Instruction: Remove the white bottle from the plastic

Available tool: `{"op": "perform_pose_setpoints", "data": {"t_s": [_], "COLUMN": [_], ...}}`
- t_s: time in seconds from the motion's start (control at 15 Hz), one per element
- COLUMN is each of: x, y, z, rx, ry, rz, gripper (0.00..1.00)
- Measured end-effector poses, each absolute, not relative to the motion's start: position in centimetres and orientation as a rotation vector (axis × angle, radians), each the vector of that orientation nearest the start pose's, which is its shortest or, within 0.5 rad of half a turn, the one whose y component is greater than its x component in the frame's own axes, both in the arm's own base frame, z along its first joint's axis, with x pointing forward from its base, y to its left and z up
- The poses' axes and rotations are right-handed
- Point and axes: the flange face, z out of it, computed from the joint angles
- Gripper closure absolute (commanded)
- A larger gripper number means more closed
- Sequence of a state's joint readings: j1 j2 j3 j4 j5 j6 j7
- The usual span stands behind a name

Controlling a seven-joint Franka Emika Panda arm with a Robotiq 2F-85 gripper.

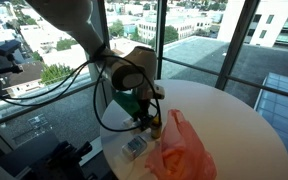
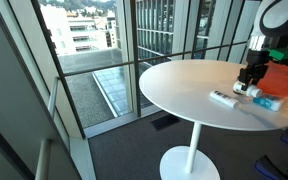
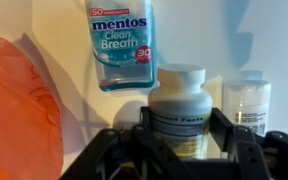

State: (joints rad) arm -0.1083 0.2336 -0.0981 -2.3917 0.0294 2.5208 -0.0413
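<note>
The white bottle [image 3: 179, 100], with a label reading "Supplement Facts", stands between my gripper's [image 3: 181, 140] two black fingers in the wrist view. The fingers press on both of its sides, and it is outside the plastic. The orange plastic bag [image 3: 19, 110] lies to its left and shows in both exterior views [image 1: 181, 150] [image 2: 284, 80]. In both exterior views the gripper [image 1: 144, 118] [image 2: 250, 82] is low over the round white table [image 1: 239, 125], right beside the bag. The bottle itself is hard to make out there.
A Mentos Clean Breath pack [image 3: 119, 45] lies flat on the table just beyond the bottle. A second small white container [image 3: 246, 100] lies to the right. A white item [image 2: 222, 97] and a blue one [image 2: 267, 101] lie on the table [image 2: 184, 85]. Glass walls surround it.
</note>
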Motion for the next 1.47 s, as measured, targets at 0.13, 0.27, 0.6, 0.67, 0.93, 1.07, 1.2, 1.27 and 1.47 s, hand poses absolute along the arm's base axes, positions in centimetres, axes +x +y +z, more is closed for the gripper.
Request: {"op": "perform_pose_setpoints", "data": {"t_s": [0.13,0.27,0.6,0.67,0.93,1.07,1.2,1.27,1.47], "x": [48.1,48.1,48.4,48.5,48.5,48.2,47.8,47.6,47.2], "y": [-10.6,-10.9,-11.6,-11.7,-12.4,-13.1,-14.0,-14.5,-15.8], "z": [20.6,20.2,19.8,19.9,20.6,21.5,23.0,23.9,27.1], "rx": [-3.118,-3.118,-3.119,-3.119,-3.112,-3.103,-3.104,-3.109,-3.122], "ry": [0.305,0.313,0.335,0.339,0.379,0.427,0.494,0.535,0.661], "rz": [0.168,0.178,0.183,0.180,0.203,0.231,0.255,0.261,0.254], "gripper": [0.47,0.27,0.00,0.00,0.00,0.00,0.00,0.00,0.00]}}
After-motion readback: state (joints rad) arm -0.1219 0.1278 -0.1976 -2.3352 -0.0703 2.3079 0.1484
